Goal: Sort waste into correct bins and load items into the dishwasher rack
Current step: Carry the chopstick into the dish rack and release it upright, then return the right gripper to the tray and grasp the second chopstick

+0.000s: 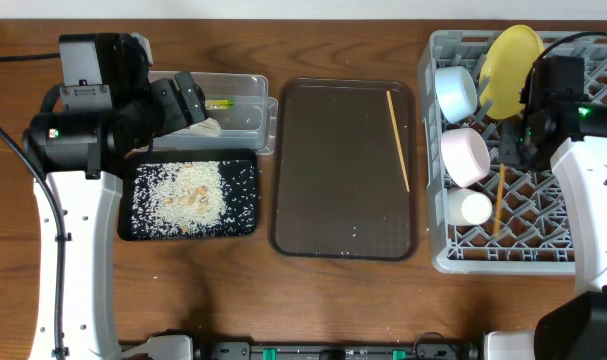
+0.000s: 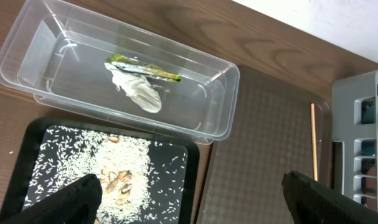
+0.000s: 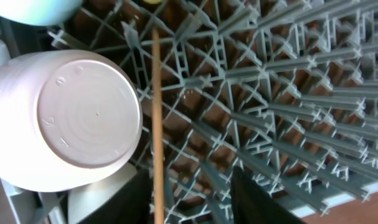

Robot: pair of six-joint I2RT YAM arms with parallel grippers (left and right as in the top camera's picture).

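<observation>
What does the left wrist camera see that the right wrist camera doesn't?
Only the left wrist: the clear tub holding the wrapper and napkin, the black tray of rice, and a chopstick on the brown serving tray. Only the right wrist: the underside of the white bowl with the other chopstick beside it. Both: the grey dishwasher rack.

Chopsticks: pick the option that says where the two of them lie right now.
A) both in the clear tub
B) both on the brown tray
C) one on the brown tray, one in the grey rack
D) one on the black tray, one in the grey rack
C: one chopstick lies on the brown tray, and the other chopstick rests in the grey rack beside the cups.
</observation>
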